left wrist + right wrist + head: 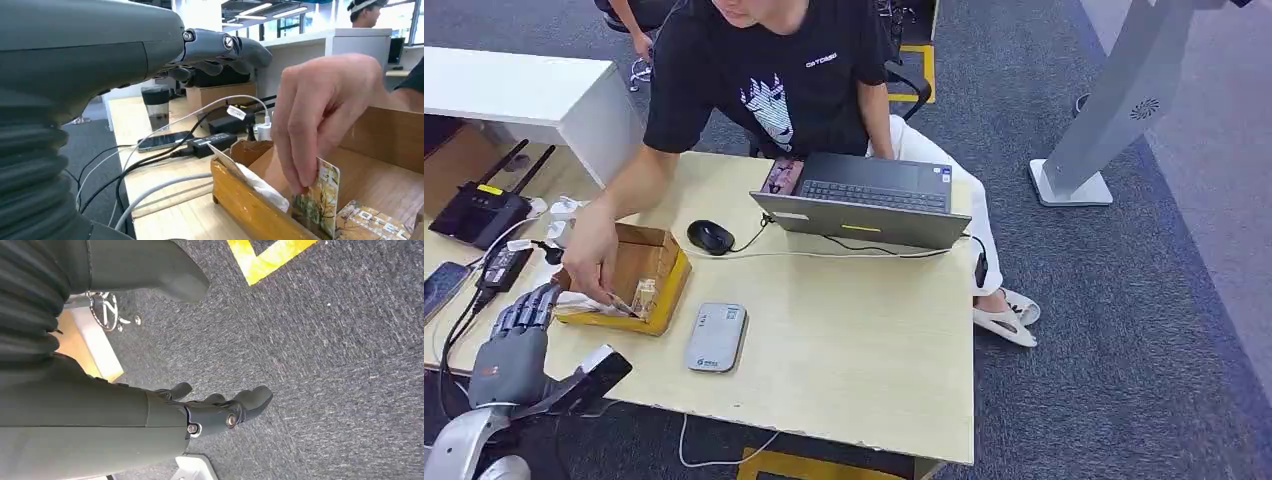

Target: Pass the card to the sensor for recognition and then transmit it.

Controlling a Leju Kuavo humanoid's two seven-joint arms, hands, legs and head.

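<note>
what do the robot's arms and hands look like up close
The left hand has dark grey segmented fingers with round silver screws at the joints, on a grey palm block with a small red mark. The arm below it is silver. The right hand matches: dark fingers, a thick grey thumb, a ribbed grey cover behind.

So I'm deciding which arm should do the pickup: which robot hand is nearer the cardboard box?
Left. The left hand hovers beside the cardboard box at the table's edge; the right hand hangs over the carpet, away from the table.

A card (pixel 372 222) lying in the box (pixel 250 205) reads, perhaps, "OTEL"
</note>
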